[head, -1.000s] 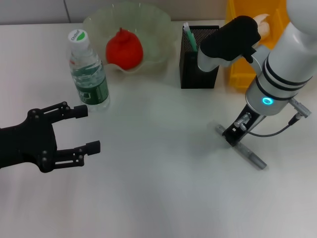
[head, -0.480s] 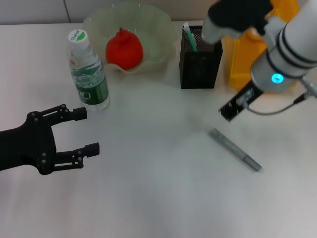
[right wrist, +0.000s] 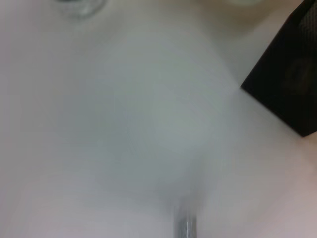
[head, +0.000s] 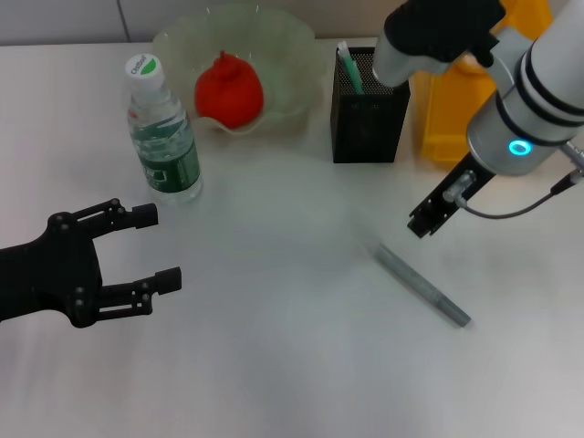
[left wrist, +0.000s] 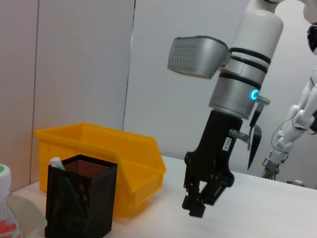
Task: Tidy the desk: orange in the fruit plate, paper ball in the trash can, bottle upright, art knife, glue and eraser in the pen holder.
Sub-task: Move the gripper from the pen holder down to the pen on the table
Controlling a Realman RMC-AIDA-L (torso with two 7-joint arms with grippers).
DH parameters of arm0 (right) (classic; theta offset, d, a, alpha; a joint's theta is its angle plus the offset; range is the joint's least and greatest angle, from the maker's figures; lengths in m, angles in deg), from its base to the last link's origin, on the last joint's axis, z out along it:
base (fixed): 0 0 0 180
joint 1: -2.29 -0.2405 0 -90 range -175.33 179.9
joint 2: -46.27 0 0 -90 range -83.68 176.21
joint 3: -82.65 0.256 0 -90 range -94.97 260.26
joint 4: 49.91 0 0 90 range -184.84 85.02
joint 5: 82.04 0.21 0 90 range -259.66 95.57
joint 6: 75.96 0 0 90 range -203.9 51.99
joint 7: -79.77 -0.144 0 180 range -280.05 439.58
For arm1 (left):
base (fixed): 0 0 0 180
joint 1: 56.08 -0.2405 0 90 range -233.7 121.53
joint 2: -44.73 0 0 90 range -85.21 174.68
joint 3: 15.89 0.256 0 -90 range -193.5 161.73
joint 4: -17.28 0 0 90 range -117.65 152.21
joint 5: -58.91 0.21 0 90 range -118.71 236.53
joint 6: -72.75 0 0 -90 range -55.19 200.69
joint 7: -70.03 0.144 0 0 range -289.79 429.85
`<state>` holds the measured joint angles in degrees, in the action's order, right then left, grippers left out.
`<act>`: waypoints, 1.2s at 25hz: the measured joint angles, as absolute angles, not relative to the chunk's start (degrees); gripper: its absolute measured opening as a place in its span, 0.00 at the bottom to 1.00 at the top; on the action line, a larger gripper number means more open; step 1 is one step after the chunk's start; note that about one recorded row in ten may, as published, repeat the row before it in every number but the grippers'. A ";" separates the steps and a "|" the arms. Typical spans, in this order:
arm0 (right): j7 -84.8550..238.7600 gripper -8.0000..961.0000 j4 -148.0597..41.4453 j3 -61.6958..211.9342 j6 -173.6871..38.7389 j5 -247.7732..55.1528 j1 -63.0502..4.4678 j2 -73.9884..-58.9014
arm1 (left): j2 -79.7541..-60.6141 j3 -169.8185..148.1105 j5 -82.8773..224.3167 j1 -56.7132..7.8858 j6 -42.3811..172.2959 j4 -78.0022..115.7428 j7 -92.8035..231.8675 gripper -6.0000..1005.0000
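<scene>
I see the art knife (head: 422,285) lying flat on the white surface (head: 274,347). It is a long grey stick. Its long side runs on a slant, with one end nearer the pen holder (head: 368,107) and the other end nearer my edge of the surface, out to the right.

My right tool (head: 422,224) hangs in the air just above and a little behind the near-holder end of the knife. It holds nothing. Its tips are nearly together.

My left tool (head: 151,246) is far off on the other side, with its tips apart and nothing in them. So I think the right arm is the one to reach. It should come down and turn so it pinches across the thin side.
</scene>
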<state>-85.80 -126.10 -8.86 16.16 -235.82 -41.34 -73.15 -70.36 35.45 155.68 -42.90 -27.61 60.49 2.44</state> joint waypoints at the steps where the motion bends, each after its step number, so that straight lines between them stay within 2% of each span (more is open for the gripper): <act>1: -85.87 0.14 -125.83 -9.18 16.15 -235.79 -41.36 -73.18 | -70.34 35.43 155.67 -42.90 -27.61 60.44 2.45 0.84; 5: -86.49 0.20 -124.60 -10.76 15.64 -235.56 -41.46 -73.40 | -70.32 35.43 155.68 -42.91 -27.61 60.40 2.44 0.84; 10: -88.58 0.43 -122.65 -15.44 13.22 -235.09 -41.62 -73.53 | -70.38 35.44 155.67 -42.90 -27.62 60.38 2.45 0.84; 16: -89.07 0.55 -118.37 -17.87 10.35 -232.06 -42.74 -73.53 | -70.47 35.44 155.68 -42.90 -27.62 59.99 2.58 0.84; 30: -89.38 0.49 -112.86 -18.52 7.66 -231.89 -43.88 -73.53 | -70.49 35.44 155.68 -42.85 -27.51 59.70 3.05 0.84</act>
<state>-89.38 -112.86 -18.52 7.66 -231.89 -43.88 -73.53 -70.49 35.44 155.68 -42.85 -27.51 59.70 3.05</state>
